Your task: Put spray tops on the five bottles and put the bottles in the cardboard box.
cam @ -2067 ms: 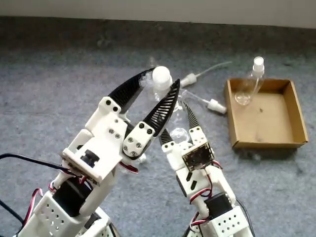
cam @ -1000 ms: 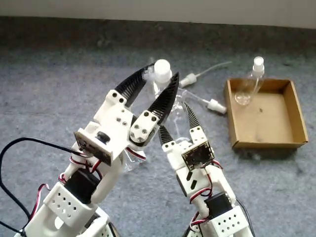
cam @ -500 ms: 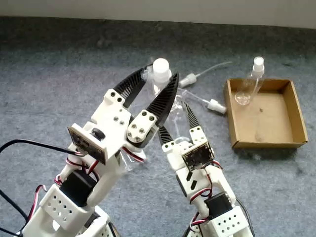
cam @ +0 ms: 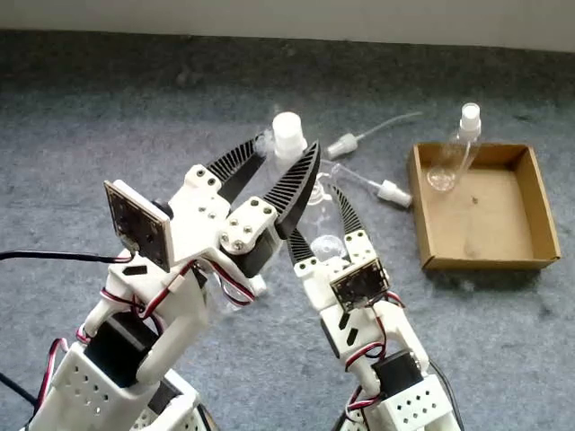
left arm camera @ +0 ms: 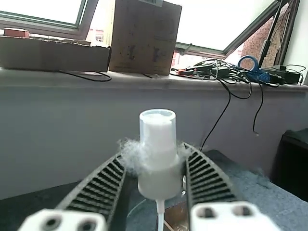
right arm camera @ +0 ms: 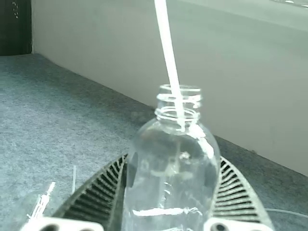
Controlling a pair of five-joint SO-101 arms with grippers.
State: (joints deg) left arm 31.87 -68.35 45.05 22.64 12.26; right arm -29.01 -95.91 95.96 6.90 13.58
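**Seating the spray top**

My left claw [cam: 289, 153] grips the spray top [left arm camera: 157, 130] over the bottle [right arm camera: 168, 173], which is clamped upright in my right claw [cam: 316, 220], near the box [cam: 419, 206]. Its tube [right arm camera: 168, 57] is in the neck; I should lower straight, then twist.

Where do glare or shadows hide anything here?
Left wrist view: the windows behind burn out to white, but the spray top stands plainly against the grey wall. Right wrist view: the clear bottle carries a few pale reflections. High view: even light; the cardboard box throws a narrow shadow on its near side.
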